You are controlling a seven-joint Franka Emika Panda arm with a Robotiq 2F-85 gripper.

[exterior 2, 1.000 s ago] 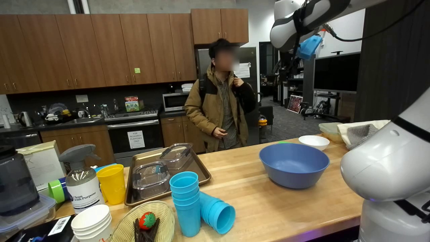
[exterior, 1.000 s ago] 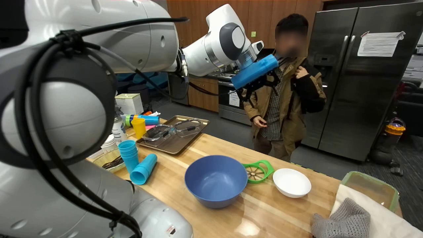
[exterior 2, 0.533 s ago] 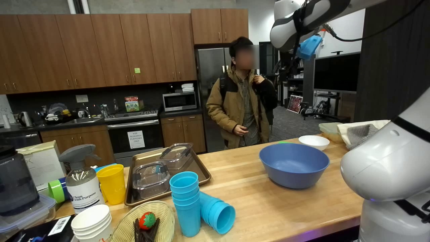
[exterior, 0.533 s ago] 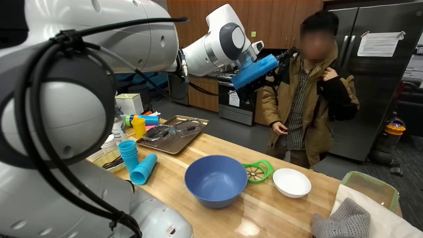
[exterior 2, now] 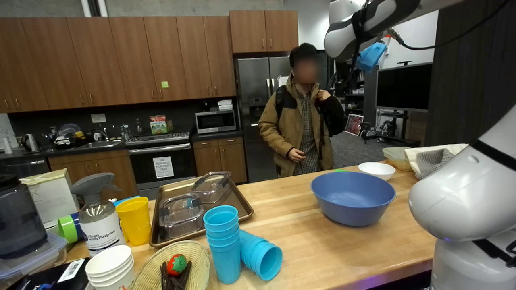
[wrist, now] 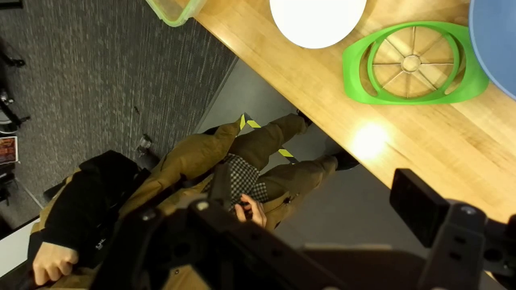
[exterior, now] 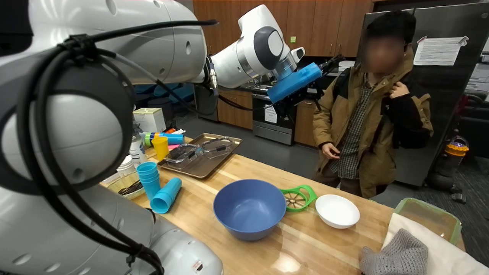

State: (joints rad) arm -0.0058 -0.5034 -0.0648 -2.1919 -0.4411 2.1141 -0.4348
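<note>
Green plastic frames a fruit slicer (wrist: 411, 63) lying flat on the pale wooden counter (wrist: 314, 88), close beside a blue bowl (exterior: 248, 229), with a white bowl (exterior: 337, 211) near its other end. My gripper (wrist: 320, 197) hangs in the air, well apart from all three — its fingers spread wide, nothing held between them. Beyond the counter stands a person in a tan coat (exterior: 366, 126), face blurred out. As I judge it, no pick-up is done: the slicer rests untouched and both bowls look empty — so taking hold of anything, and moving it, is all left.
</note>
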